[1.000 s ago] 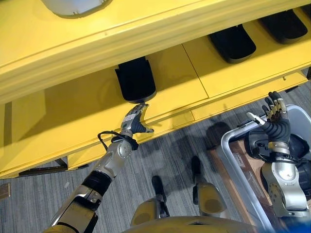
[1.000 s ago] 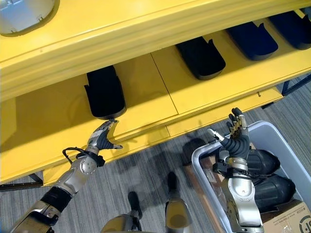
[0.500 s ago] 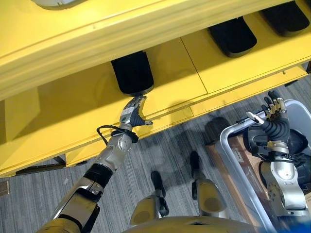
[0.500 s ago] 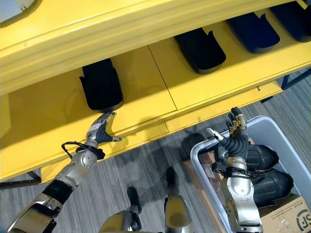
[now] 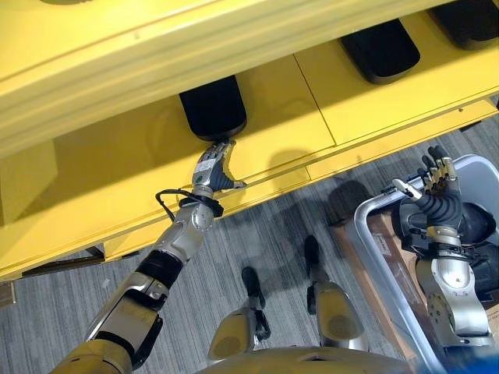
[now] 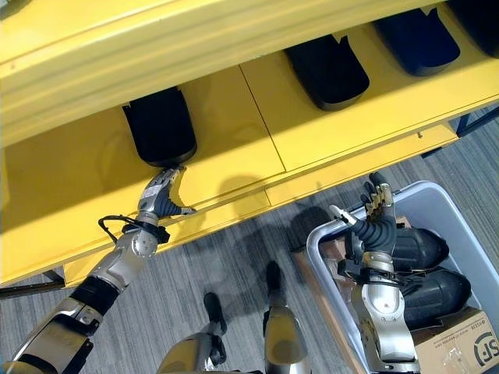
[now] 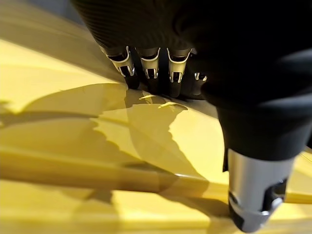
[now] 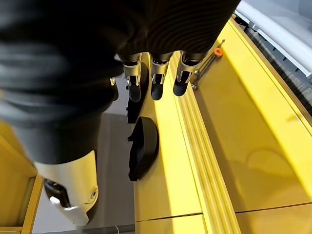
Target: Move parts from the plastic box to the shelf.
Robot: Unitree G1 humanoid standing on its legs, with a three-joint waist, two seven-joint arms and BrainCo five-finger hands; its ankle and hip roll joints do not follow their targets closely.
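A black moulded part [image 5: 213, 109] lies on the yellow shelf [image 5: 296, 109]. My left hand [image 5: 212, 167] reaches over the shelf's front edge, open, its straight fingers [image 7: 148, 66] touching the part's near end. Further right on the shelf lie more dark parts [image 6: 327, 62] [image 6: 417, 35]. My right hand [image 6: 378, 222] is held upright over the grey plastic box [image 6: 313, 251] at the lower right, open and holding nothing. Two black parts [image 6: 425, 249] [image 6: 437, 292] rest inside the box. In the right wrist view another black part [image 8: 144, 146] lies on the shelf past the fingers [image 8: 156, 73].
A thick yellow upper shelf beam [image 5: 195, 39] overhangs the lower shelf. A cardboard box [image 6: 468, 343] sits by the plastic box at the lower right. Grey carpet [image 5: 265, 234] lies between the shelf and the box.
The camera has shifted a little. My left hand has reached slightly farther onto the shelf, staying at the part's near end. The right hand has kept its pose.
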